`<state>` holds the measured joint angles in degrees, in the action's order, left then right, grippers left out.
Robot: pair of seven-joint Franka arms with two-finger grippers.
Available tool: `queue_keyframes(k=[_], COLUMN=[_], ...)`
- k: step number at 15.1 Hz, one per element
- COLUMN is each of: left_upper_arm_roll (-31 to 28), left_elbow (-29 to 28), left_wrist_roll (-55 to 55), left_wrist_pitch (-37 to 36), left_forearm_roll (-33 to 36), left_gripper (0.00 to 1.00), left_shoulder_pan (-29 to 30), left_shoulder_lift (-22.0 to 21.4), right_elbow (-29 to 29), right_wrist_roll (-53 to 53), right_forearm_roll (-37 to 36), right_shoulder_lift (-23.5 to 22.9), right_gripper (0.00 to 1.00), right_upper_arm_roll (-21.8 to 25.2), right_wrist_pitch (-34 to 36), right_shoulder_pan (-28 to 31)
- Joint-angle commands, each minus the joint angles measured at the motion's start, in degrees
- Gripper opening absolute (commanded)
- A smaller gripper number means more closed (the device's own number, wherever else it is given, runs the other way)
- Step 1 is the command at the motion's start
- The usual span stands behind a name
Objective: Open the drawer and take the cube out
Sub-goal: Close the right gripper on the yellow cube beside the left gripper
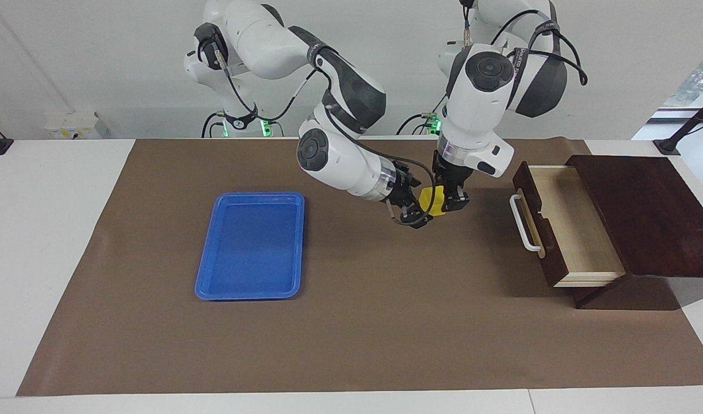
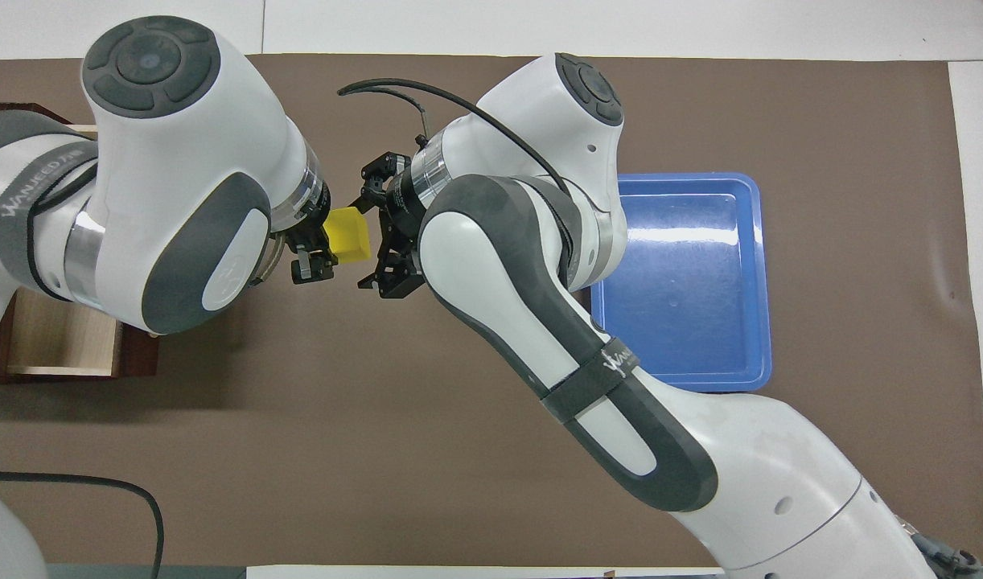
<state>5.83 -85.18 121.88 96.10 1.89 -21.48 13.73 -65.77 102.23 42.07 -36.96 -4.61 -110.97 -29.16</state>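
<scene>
The cube (image 1: 432, 201) hangs tilted, one corner down, clamped in the left claw (image 1: 450, 202) over the brown mat (image 1: 351, 322), between the open drawer (image 1: 564, 224) and the blue tray (image 1: 251, 247). The right claw (image 1: 416, 211) stands wide beside it, fingers flanking the cube; contact is unclear. The arm hides part of the drawer from overhead.

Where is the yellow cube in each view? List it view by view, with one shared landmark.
Facing view: the yellow cube is up off the mat near the picture's middle, held by the left gripper, between the blue tray and the open drawer.
Overhead view: the cube is in the upper middle, beside the right gripper.
Shared landmark: the blue tray, at the right arm's end of the table.
</scene>
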Motion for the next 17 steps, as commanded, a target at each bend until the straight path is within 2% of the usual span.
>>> queue_keyframes(k=[1,2,9,10,11,12,14,17], left_upper_arm_roll=[-0.56,-0.56,-0.56,-0.64,-0.56,-0.64,-0.73,-1.17], left_elbow=[-1.65,-1.65,-1.74,-1.74,-1.48,-1.39,-2.08,-8.40], left_wrist_roll=[0.91,0.82,0.29,0.03,-0.06,-0.50,-3.38,-8.66], left_wrist_pitch=[0.94,1.02,1.11,1.02,0.94,0.67,0.32,2.68], left_forearm_roll=[-0.13,-0.13,-0.13,-0.04,-0.04,-0.04,-0.04,0.83], left_gripper=[0.00,0.00,0.00,0.09,0.50,1.00,1.00,1.00], left_shoulder_pan=[-0.76,-0.76,-0.76,-0.76,-0.67,-0.50,0.03,2.22], left_shoulder_lift=[-1.34,-1.34,-1.34,-1.34,-1.34,-1.34,-1.52,-4.14], right_elbow=[2.66,2.66,2.66,2.66,2.75,2.66,2.66,2.66], right_wrist_roll=[1.75,1.75,1.31,1.31,1.31,1.31,1.31,1.31], right_forearm_roll=[-2.70,-2.79,-2.88,-2.79,-2.70,-2.70,-2.61,-2.44], right_shoulder_lift=[-1.37,-1.28,-1.01,-0.84,-0.84,-0.75,-0.75,-0.84], right_gripper=[0.12,0.00,0.00,0.00,0.00,0.00,0.00,0.00], right_upper_arm_roll=[0.04,0.13,-0.13,-0.13,-0.22,-0.39,-0.40,-0.48], right_wrist_pitch=[1.81,1.99,3.57,3.57,3.57,3.57,3.57,3.57], right_shoulder_pan=[-0.80,-1.16,0.25,0.33,0.86,0.95,1.04,1.91])
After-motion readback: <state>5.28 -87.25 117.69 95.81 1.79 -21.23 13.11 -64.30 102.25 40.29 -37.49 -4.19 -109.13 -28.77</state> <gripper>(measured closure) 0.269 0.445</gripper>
